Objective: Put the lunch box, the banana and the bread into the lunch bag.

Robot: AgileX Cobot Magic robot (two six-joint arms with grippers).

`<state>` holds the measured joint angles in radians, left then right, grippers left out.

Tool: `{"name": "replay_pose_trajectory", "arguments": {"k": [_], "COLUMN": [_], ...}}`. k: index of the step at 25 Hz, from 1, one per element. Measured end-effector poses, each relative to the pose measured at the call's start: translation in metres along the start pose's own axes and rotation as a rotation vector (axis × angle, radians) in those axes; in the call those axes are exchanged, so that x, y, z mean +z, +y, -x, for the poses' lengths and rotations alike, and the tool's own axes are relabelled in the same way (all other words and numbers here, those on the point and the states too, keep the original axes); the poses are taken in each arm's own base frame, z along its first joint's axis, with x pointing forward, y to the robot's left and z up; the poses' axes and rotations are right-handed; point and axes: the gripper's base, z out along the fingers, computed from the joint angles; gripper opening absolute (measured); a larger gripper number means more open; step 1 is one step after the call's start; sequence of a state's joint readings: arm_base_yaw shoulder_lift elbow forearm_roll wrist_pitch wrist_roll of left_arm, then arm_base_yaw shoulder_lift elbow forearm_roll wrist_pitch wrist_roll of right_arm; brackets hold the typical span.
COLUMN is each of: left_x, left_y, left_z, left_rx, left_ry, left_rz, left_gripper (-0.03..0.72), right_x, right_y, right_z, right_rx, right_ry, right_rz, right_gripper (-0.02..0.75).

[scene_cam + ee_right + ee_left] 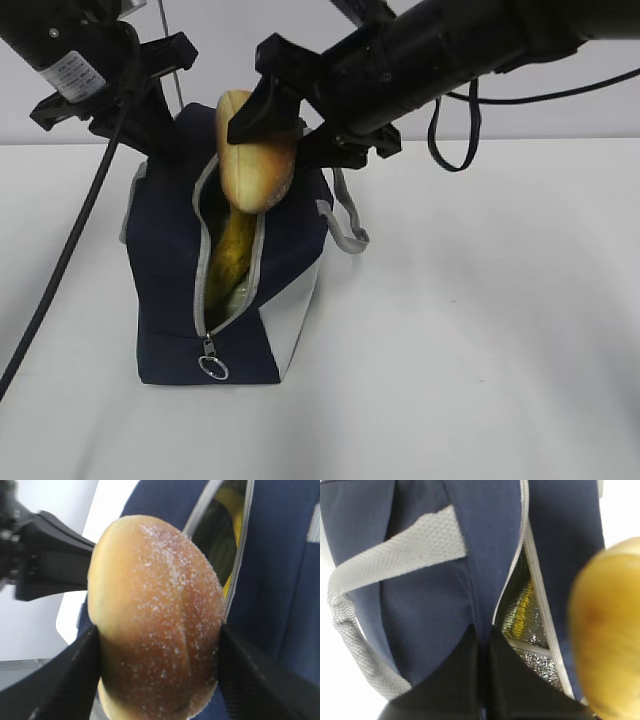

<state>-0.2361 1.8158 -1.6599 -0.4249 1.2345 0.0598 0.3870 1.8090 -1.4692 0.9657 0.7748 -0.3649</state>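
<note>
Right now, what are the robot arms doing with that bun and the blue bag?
The right gripper holds the bread just above the open zipper of the lunch bag. The left gripper is shut on the bag's fabric beside the opening. The banana is already inside, poking up through the gap. The bread has not gone in yet.

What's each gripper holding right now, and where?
Right gripper: the golden-brown oval bread roll, clamped across its sides. Left gripper: shut on the navy fabric lunch bag, pinching its top beside the zipper opening.
</note>
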Motion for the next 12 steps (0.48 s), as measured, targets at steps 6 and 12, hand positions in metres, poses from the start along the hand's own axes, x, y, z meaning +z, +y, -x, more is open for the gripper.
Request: {"name": "replay_pose_trajectory", "arguments": {"k": [6,12], "left_x": [0.000,0.000], "left_y": [0.000,0.000], "left_z": [0.000,0.000], "left_rx": [-0.001,-0.002], "left_ry": [0.000,0.000], "left_rz": [-0.003,-0.004], "left_gripper": [-0.002,-0.002], "right_x": [0.032,0.043], "right_y": [-0.025,-0.034], "right_z": [-0.006,-0.009], "right_rx": [0.077,0.107], "right_ry": [0.059,0.080], "right_rz": [-0.009,-0.013], "right_gripper": [0.515,0.515]}}
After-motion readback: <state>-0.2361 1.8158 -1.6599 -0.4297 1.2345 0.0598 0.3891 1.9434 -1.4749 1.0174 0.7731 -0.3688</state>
